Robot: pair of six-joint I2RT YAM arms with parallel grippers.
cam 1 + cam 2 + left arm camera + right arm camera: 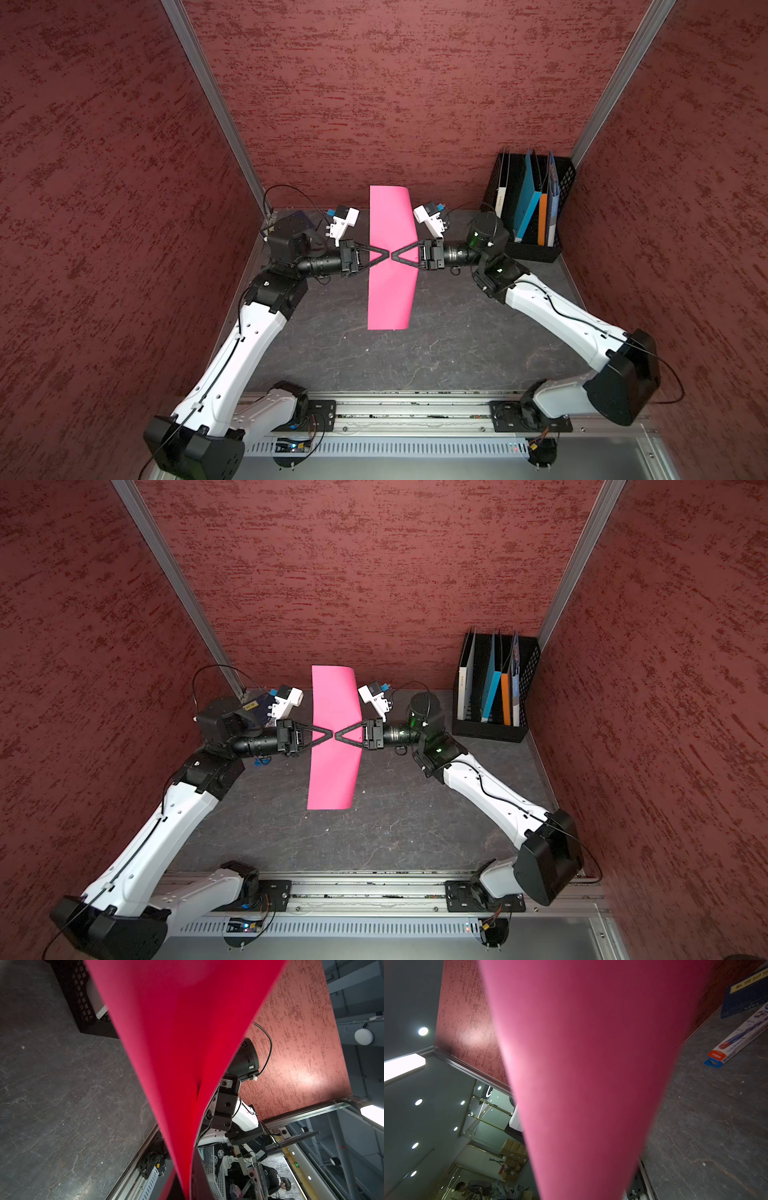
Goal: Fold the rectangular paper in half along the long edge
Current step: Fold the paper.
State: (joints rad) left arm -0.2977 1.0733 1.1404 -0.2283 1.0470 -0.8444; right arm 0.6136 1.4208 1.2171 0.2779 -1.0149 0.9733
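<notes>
1. The rectangular paper [388,299] is off the desk [436,353], raised over its middle between the two arms. Its length runs from the near edge toward the far edge, and its far end shows against the back wall in both top views.
2. The left pincer [386,254] and the right pincer [395,254] meet tip to tip at about the sheet's mid-length. Both are closed narrow, and each appears to pinch the paper. In both wrist views the pink sheet tapers down toward the fingers.
3. The step in hand looks like bringing the two long edges together. To do it well, the edges should match along the whole length before any crease is set. One long side looks straight and the other bows outward, so the halves may not yet be even.
4. The sheet is thin and gripped only near the middle, so its ends can droop or twist. A slow, level descent of both pincers together toward the desk would suit it.
5. The left arm [232,353] and the right arm [561,316] rise from the near edge. Their elbows spread toward the side edges, and the wrists lie level, pointing straight at each other.
</notes>
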